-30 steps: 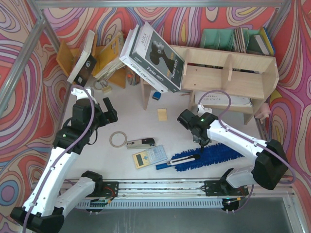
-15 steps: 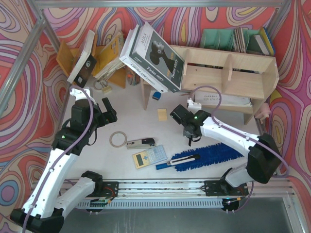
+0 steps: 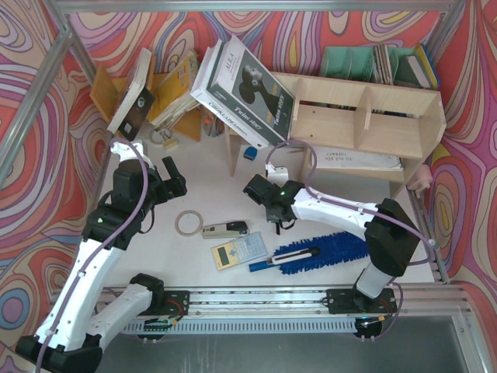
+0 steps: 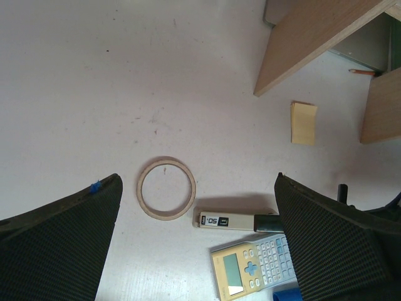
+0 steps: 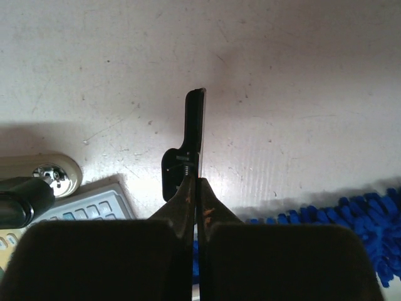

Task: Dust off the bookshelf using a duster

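The blue fluffy duster (image 3: 322, 252) lies flat on the table near the front edge, its handle pointing left toward the calculator. Its fluff shows at the lower right of the right wrist view (image 5: 369, 221). The pale plywood bookshelf (image 3: 365, 116) stands at the back right, and its panels show in the left wrist view (image 4: 313, 34). My right gripper (image 3: 276, 221) hovers left of and behind the duster, shut on a thin black flat piece (image 5: 195, 135) seen edge-on. My left gripper (image 3: 168, 176) is open and empty above the table on the left (image 4: 197, 183).
A wooden ring (image 3: 188, 223), a beige stapler-like item (image 3: 225, 229) and a calculator (image 3: 238, 250) lie left of the duster. A yellow note pad (image 3: 259, 183) lies before the shelf. A big book (image 3: 245, 81) leans on the shelf's left end; an orange-brown rack of books (image 3: 171, 93) stands behind.
My right gripper has moved left and a little back, with the thin black piece between its fingers. The left arm has barely moved.
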